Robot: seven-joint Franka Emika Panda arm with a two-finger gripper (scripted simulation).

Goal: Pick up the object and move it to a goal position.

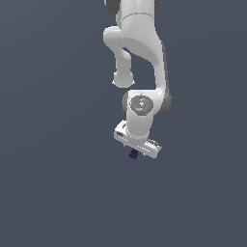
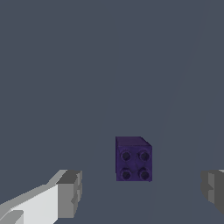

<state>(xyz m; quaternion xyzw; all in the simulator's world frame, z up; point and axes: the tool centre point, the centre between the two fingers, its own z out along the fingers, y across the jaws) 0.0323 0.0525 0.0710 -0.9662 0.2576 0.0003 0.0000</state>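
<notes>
White and held low on the arm, the tool (image 1: pixel 138 147) hangs just below the middle of the exterior view, its body tilted so that its end toward the exterior view's right sits lower. Its fingers stand well apart: in the wrist view one grey fingertip (image 2: pixel 70 192) shows on one side and the other at the opposite edge, with a wide gap between them and nothing clamped.

Above it, the white Panda arm (image 1: pixel 140 43) comes down from the top edge of the exterior view, bending through a rounded joint with a grey disc on its face before it reaches the tool.

Beneath everything lies a plain slate-grey surface (image 1: pixel 53 183) that fills both views.

Smallest of all is the dark purple cube (image 2: pixel 133 158). In the wrist view it sits in the gap between the fingers, touching neither, and one face carries four round studs. In the exterior view it peeks out as a small dark speck right under the tool's lower edge.
</notes>
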